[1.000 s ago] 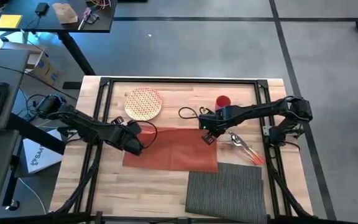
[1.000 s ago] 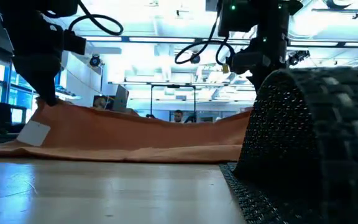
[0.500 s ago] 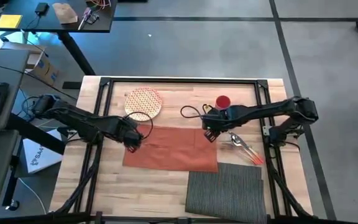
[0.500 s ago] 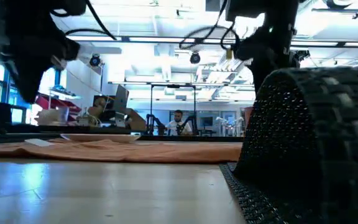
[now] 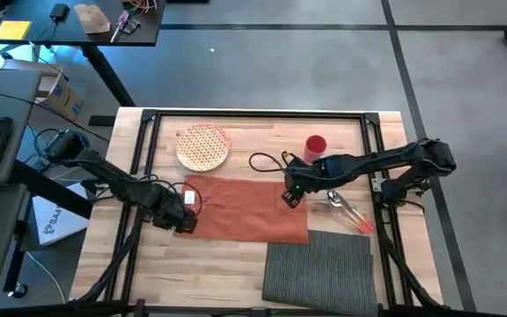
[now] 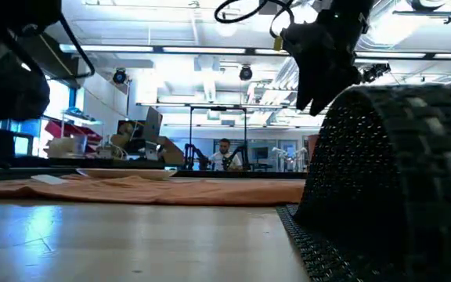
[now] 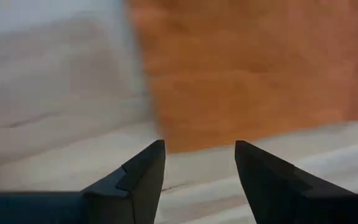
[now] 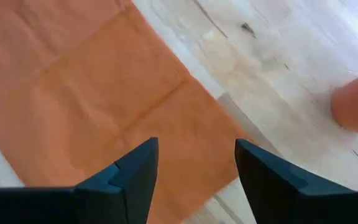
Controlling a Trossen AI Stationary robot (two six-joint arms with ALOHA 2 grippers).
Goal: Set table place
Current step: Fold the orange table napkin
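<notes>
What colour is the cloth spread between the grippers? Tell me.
Orange cloth, best seen in the high view.

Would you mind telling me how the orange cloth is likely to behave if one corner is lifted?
The orange cloth would probably sag rather than stay flat: it shows fold creases and slight ripples on the table. It looks thin, so likely light. Pushed, it may bunch instead of sliding whole.

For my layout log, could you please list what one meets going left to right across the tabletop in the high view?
Left gripper → round patterned plate → right gripper → red cup → cutlery.
</notes>
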